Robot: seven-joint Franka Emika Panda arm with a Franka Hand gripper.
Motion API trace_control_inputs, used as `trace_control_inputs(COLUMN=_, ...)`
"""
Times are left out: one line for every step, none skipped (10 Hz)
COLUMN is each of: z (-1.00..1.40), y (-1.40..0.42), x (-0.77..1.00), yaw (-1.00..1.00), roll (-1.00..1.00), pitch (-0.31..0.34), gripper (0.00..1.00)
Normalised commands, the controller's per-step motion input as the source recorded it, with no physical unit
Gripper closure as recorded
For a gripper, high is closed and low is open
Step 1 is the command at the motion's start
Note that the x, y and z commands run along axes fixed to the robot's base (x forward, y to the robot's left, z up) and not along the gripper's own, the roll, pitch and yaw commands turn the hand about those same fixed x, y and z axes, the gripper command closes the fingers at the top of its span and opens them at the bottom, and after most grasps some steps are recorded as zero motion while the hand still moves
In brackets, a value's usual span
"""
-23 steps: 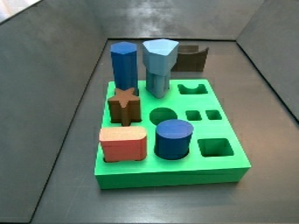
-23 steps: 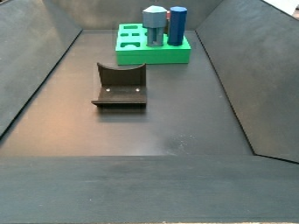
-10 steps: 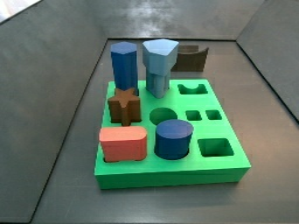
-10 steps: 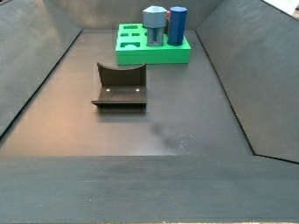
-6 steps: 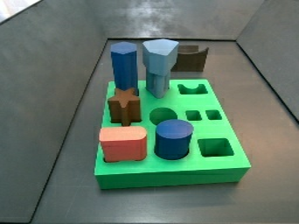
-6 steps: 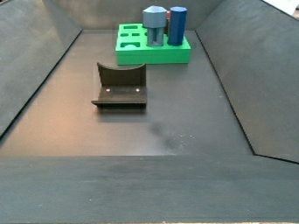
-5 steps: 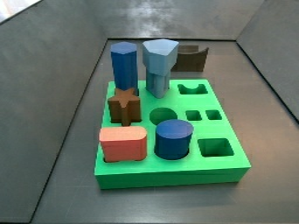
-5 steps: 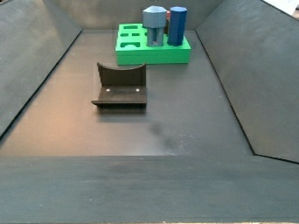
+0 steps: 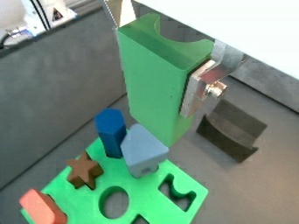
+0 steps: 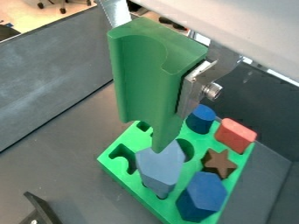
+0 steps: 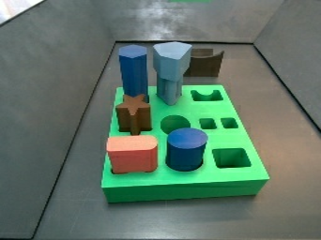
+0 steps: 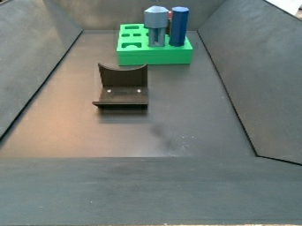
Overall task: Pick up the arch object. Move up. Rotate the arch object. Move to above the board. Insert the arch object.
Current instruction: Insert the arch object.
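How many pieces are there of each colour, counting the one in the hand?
Blue: 3 (hexagon peg, pentagon peg, cylinder)
Brown: 1 (star)
Red: 1 (block)
Green: 1 (arch, gripped by the hand above the board)
Total: 6

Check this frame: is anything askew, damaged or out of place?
Nothing stands out. The gripper holds the arch object above the board, in both wrist views. The pegs stand upright in their holes in both side views; the fixture sits on the floor.

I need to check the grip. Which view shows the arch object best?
Either wrist view: the arch object fills both, clamped in the gripper above the board, its notch clearer here. One side view shows only its bottom edge.
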Motion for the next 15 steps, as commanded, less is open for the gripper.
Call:
trace_control_inputs(z=-0.32, y=0.02, x=1.0, yaw=0.0, roll=0.0, pitch=0.0, gripper=1.0)
trace_control_inputs(z=-0.37, y=0.07, x=1.0, yaw=0.0, roll=0.17, pitch=0.106, gripper=1.0)
trace_control_inputs(z=-0.27, y=0.29, x=1.0, yaw=0.14, roll=0.21, pitch=0.156, gripper=1.0)
trace_control_inputs(z=-0.15, y=0.23, x=1.0, yaw=0.18, roll=0.06, pitch=0.089, gripper=1.0)
trace_control_inputs(z=-0.05, y=0.0, x=1.0, yaw=0.0, roll=0.07, pitch=0.0, gripper=1.0)
trace_control_inputs(z=-0.07, y=-0.01, x=1.0, yaw=0.0, roll=0.06, pitch=0.0, gripper=1.0)
trace_control_inputs(z=-0.23, y=0.0, x=1.0, yaw=0.0, roll=0.01, pitch=0.0, gripper=1.0)
trace_control_inputs(z=-0.61, y=0.06, x=1.0, yaw=0.0, roll=0.0, pitch=0.0, gripper=1.0)
trace_control_inputs(z=-0.6, y=0.13, x=1.0, yaw=0.0, roll=0.03, pitch=0.027, gripper=1.0)
trace_control_inputs(z=-0.61, y=0.14, x=1.0, yaw=0.0, roll=0.03, pitch=0.044, gripper=1.0)
trace_control_inputs(z=-0.58, y=0.15, x=1.0, yaw=0.0, roll=0.02, pitch=0.036, gripper=1.0)
trace_control_inputs(z=-0.55, y=0.0, x=0.99, yaw=0.02, roll=0.16, pitch=0.037, gripper=1.0)
trace_control_inputs(z=-0.43, y=-0.3, x=0.6, yaw=0.13, roll=0.27, pitch=0.2, gripper=1.0)
trace_control_inputs(z=-0.32, y=-0.29, x=0.39, yaw=0.15, roll=0.25, pitch=0.274, gripper=1.0)
trace_control_inputs(z=-0.51, y=-0.29, x=0.08, yaw=0.12, roll=0.31, pitch=0.189, gripper=1.0)
